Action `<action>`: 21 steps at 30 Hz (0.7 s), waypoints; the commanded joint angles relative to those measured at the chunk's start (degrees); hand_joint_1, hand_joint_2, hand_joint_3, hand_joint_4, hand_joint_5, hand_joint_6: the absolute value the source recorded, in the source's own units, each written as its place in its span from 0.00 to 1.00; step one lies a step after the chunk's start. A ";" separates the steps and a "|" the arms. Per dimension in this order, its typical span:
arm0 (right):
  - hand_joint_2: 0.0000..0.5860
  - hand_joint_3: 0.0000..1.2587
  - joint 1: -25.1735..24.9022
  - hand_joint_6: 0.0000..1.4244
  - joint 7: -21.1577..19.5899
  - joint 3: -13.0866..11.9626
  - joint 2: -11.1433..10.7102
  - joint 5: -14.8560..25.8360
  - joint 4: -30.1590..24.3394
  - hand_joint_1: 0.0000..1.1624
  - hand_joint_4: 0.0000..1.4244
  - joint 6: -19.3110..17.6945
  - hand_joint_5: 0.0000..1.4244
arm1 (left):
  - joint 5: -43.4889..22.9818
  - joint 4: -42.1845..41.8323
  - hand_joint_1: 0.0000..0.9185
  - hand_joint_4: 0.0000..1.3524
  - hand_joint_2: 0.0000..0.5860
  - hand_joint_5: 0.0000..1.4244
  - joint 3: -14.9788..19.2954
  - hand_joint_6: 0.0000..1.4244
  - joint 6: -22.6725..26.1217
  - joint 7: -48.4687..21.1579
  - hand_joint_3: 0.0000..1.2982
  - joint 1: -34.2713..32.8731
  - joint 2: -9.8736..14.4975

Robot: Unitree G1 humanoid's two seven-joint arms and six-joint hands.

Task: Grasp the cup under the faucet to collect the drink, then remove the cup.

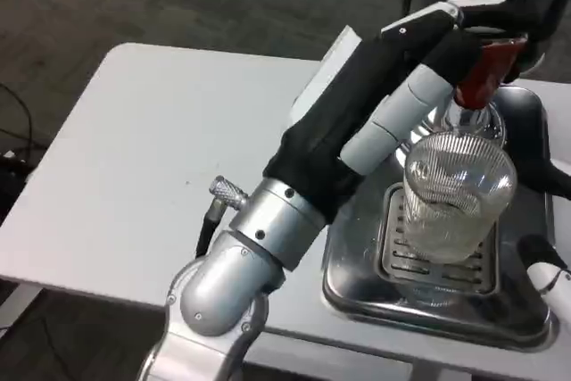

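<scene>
Ribbed glass cup (457, 195) kept on drip tray (357, 287) below red-handled faucet (486, 73), which left hand (455, 37) fingers are curled over to pour; right hand (553, 220) grip cannot be told

Head cam, looks down, close on table (134, 158), steep angle

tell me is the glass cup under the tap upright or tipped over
Upright: the ribbed glass cup stands on the drip tray's grate, open mouth up, beneath the red-handled faucet. Its fill level cannot be told.
</scene>
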 commanded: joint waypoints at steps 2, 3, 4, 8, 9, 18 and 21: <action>0.68 0.17 0.83 0.05 -0.09 0.08 0.18 0.31 -0.93 0.30 0.15 -0.16 0.12 | 1.93 -2.35 0.00 0.39 0.09 0.35 -0.82 0.29 -0.71 -1.13 0.36 1.90 2.36; 0.68 0.17 0.84 0.05 -0.10 0.09 0.18 0.31 -0.94 0.30 0.15 -0.15 0.12 | 2.42 -2.81 0.00 0.39 0.09 0.35 -0.94 0.29 -0.83 -1.07 0.36 1.97 2.80; 0.68 0.17 0.83 0.05 -0.11 0.08 0.18 0.31 -0.96 0.30 0.15 -0.15 0.12 | 3.34 -3.38 0.00 0.39 0.09 0.35 -1.17 0.29 -1.03 -0.96 0.36 1.89 3.44; 0.68 0.17 0.78 0.05 -0.13 0.07 0.21 0.37 -1.12 0.30 0.15 -0.05 0.12 | 8.28 -6.06 0.00 0.37 0.08 0.32 -2.11 0.28 -1.62 -0.52 0.34 1.65 6.05; 0.68 0.17 0.77 0.05 -0.13 0.08 0.24 0.42 -1.17 0.30 0.15 0.00 0.12 | 9.13 -6.45 0.00 0.35 0.08 0.31 -2.27 0.27 -1.62 -0.40 0.34 1.73 6.38; 0.69 0.17 0.73 0.05 -0.03 0.25 0.44 0.75 -1.40 0.29 0.16 0.21 0.12 | 15.77 -8.93 0.00 0.28 0.09 0.24 -3.64 0.22 -3.19 0.96 0.32 3.85 8.24; 0.69 0.17 0.73 0.05 -0.03 0.26 0.46 0.78 -1.42 0.29 0.16 0.23 0.12 | 16.20 -8.84 0.00 0.21 0.09 0.19 -3.80 0.18 -3.26 0.97 0.30 4.12 8.42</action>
